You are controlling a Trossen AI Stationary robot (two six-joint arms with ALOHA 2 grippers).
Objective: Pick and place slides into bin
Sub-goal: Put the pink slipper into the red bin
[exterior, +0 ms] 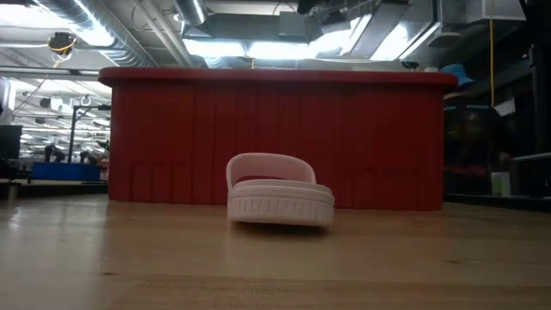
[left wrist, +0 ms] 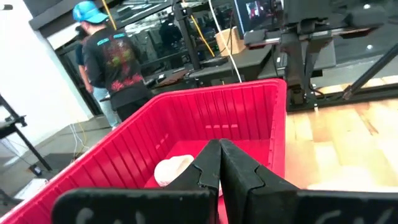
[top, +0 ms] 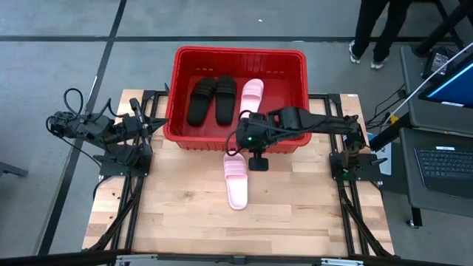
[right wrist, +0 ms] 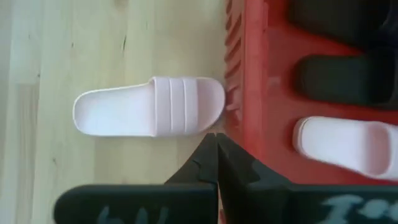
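Hovering my right end effector (top: 258,164), fingers pinched shut and empty, beside the last pink slide (top: 236,181) on the worktop (top: 185,207); three slides sit in the bin (top: 177,89). Next I reckon it must open and straddle the strap.

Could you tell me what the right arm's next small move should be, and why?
Probably open the right gripper and lower it over the pink slide on the table. Its fingers are shut and empty above the bin's near wall, right beside that slide. The bin already holds two black slides and one pink; this is the last one out.
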